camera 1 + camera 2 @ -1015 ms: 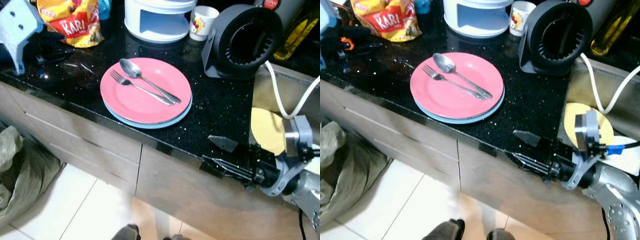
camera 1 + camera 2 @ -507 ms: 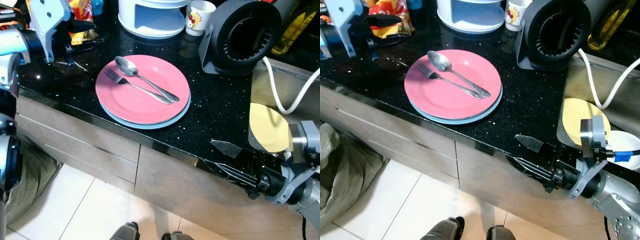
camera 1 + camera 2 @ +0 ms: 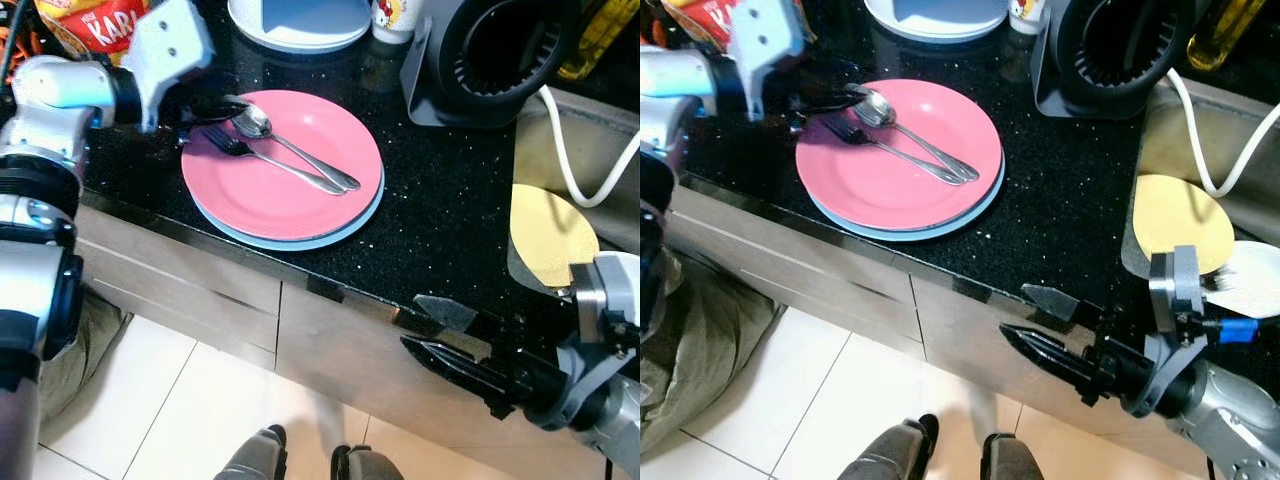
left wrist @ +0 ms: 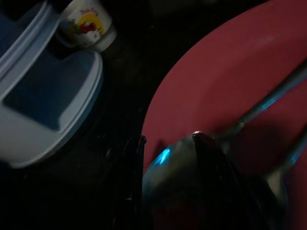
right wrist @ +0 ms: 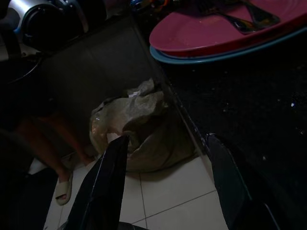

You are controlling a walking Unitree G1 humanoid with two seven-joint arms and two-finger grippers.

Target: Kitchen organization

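A pink plate [image 3: 290, 170] lies on a blue plate [image 3: 350, 225] on the black counter. On it rest a spoon [image 3: 258, 124] and a fork [image 3: 232, 146], their handles pointing toward the sink. My left gripper [image 3: 230, 106] hovers at the plate's far left edge, open. In the left wrist view its fingertips [image 4: 138, 141] stand on either side of the spoon's bowl [image 4: 168, 160]. My right gripper [image 3: 432, 328] is open, low in front of the counter's edge, holding nothing; its fingers [image 5: 111, 167] frame the floor.
A white and blue holder [image 3: 295, 15], a cup [image 3: 388, 14] and a black appliance [image 3: 500, 50] stand at the back. A sink at right holds a yellow plate [image 3: 552, 235] and a white cable [image 3: 568, 170]. A sack [image 5: 139, 122] and a person's feet [image 3: 300, 460] are on the floor.
My left arm has swung in from the far left of the counter to the spoon's bowl at the plate's edge. The right gripper has sunk slightly before the counter. The camera has shifted.
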